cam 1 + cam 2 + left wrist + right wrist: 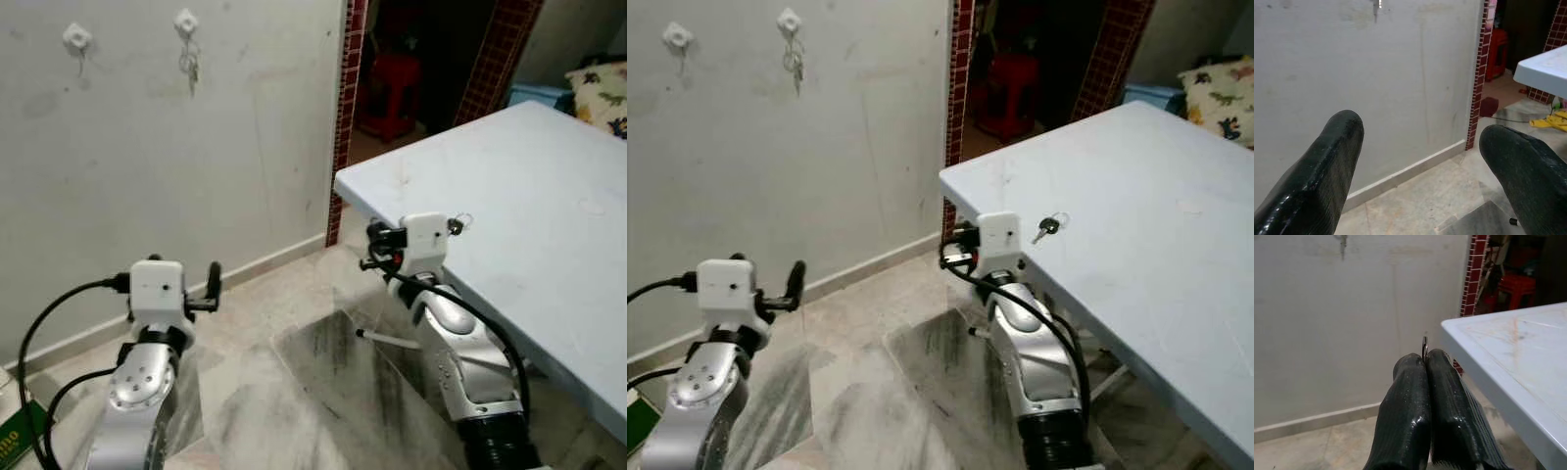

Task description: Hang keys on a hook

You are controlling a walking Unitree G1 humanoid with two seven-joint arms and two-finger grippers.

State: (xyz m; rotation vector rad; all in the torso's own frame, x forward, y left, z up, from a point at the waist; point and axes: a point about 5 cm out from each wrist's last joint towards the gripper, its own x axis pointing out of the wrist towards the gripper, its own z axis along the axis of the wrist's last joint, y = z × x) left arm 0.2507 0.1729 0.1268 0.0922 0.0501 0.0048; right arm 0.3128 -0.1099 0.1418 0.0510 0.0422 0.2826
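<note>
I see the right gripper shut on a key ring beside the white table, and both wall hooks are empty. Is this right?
Not quite. The right gripper is shut on the key ring beside the white table, but only the left hook is empty. The left eye view shows keys already hanging from the right hook.

grey wall [196, 147], marble floor [294, 392], pale blue table [529, 196], brick-tiled doorway [350, 98], red stool [392, 93].

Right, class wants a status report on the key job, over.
Right hand shut on small metal key ring beside pale blue table. Left hand open, idle. Two white wall hooks: right one holds keys, left one free.
</note>
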